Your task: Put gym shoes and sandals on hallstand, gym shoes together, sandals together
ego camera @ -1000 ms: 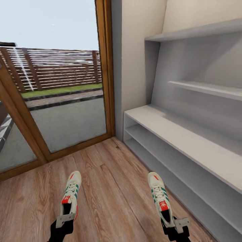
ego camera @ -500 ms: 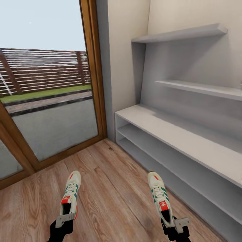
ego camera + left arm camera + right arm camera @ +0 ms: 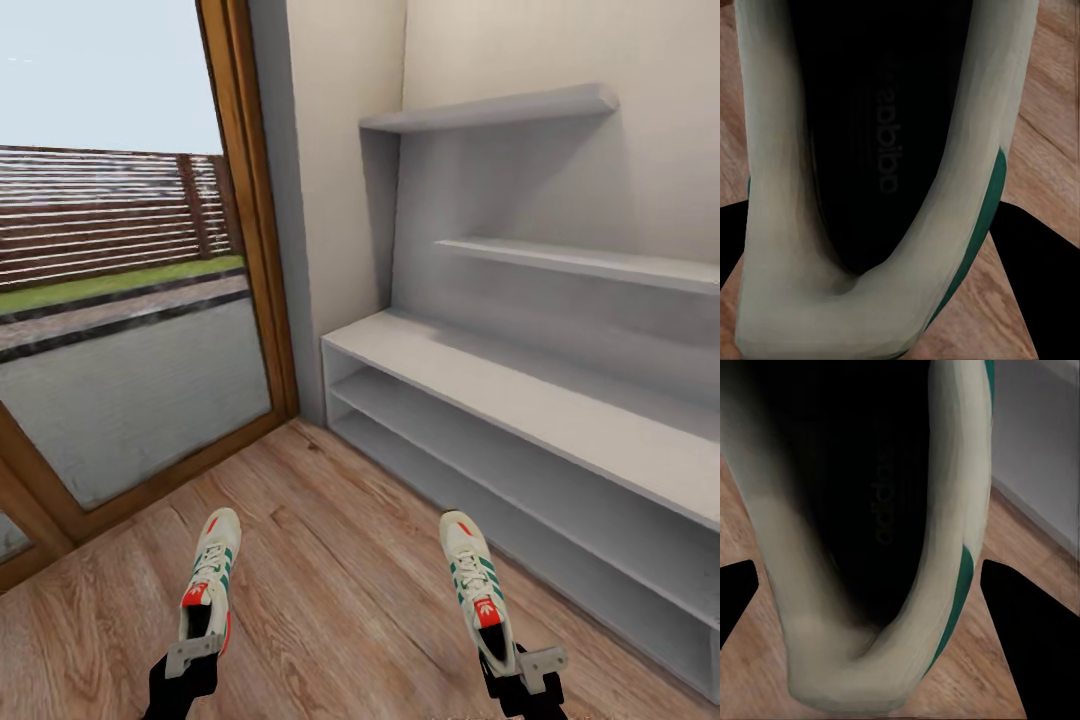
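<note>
The rack (image 3: 520, 385) runs along the right side of the corridor, its bench top a long pale edge slanting from near the door frame (image 3: 250, 220) toward the lower right, with two low open shelves beneath and two stepped shelves above. All its shelves are bare. Between the rack's front edge and the glass door lies a wide stretch of wood floor (image 3: 330, 560), open ahead of both arms.

The left gripper (image 3: 192, 655) holds the left shoe (image 3: 208, 575) by its heel, toe pointing forward, lifted over the floor. The right gripper (image 3: 518, 668) holds the right shoe (image 3: 476, 590) the same way, close to the rack's lowest shelf edge. The two shoes are well apart, with bare planks between them.

In the left wrist view the shoe (image 3: 870, 187) fills the frame, its dark opening and cream collar seen from behind, a dark finger (image 3: 1027, 285) at each side of the heel. The right wrist view shows the other shoe (image 3: 885, 547) likewise, fingers (image 3: 1016, 637) flanking it, with a grey piece of the rack (image 3: 1035, 442) beyond.

Both arms are cut off by the frame's lower edge, and the fingertips themselves are hidden behind the heels
</note>
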Controlling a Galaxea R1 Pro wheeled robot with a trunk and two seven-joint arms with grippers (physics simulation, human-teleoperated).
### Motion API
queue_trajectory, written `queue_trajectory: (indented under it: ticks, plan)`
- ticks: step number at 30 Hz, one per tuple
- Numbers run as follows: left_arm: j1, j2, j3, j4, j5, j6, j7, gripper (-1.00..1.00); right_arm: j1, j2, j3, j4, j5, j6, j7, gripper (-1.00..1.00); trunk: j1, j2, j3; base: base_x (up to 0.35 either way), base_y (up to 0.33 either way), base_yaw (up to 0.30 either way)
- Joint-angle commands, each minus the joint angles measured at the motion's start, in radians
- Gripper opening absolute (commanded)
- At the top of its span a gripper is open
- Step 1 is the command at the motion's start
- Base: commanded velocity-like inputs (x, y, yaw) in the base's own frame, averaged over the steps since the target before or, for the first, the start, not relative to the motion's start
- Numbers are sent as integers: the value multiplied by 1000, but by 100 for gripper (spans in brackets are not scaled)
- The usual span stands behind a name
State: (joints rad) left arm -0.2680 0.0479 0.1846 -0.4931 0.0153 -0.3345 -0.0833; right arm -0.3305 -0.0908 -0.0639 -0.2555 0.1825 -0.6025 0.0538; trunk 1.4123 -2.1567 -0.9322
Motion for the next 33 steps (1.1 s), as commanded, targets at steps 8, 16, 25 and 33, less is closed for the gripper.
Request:
queue_trajectory:
  ticks: [8, 16, 25, 33]
  plan:
    - [0, -1, 5, 1, -1, -3, -9, -100, -1, 0, -8, 1, 5, -3, 6, -100, 0, 0, 2, 0, 47, -259]
    - [1, 0, 5, 1, 0, -3, -10, -100, -1, 0, -8, 1, 5, -3, 6, -100, 15, -28, -7, 0, 3, -260]
    - [1, 0, 6, 1, 0, -3, -10, -100, -1, 0, -8, 1, 5, -3, 6, -100, 38, -70, -23, 0, 0, -260]
    - [0, 0, 6, 1, 0, -3, -10, -100, -1, 0, -8, 1, 5, -3, 6, -100, 38, -70, -23, 0, 0, -261]
